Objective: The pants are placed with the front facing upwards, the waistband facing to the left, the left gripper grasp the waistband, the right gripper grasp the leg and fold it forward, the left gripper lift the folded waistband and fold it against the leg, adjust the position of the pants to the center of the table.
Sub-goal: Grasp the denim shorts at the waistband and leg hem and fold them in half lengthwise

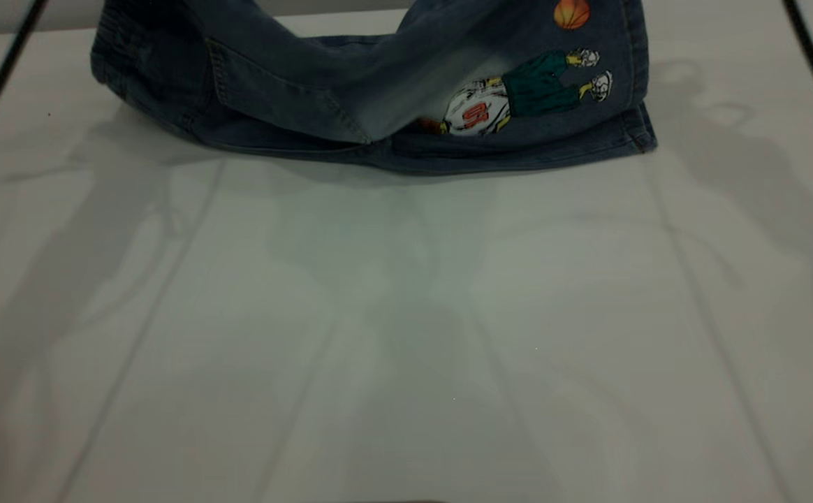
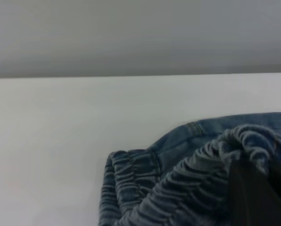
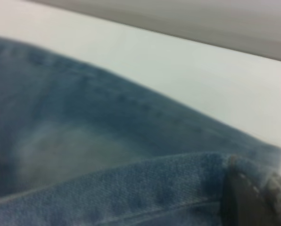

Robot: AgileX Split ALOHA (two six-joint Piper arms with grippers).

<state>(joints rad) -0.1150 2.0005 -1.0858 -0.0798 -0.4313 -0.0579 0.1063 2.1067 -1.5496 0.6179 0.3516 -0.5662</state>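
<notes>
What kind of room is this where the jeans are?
Probably a robot test bench, not a home: a bare white table with only cartoon-print jeans on it, plain wall behind. Each wrist camera shows a dark gripper finger pinching the denim, waistband on the left arm's side.

Blue denim pants [image 1: 295, 98]; seemingly white table [image 1: 406, 314].

- A pair of blue denim pants [image 1: 295, 98] with a printed basketball player and an orange ball is seen at the far side of the table.
- The gathered elastic waistband [image 2: 178, 183] is raised.
- One leg [image 3: 131, 188] is lifted over the other.
</notes>
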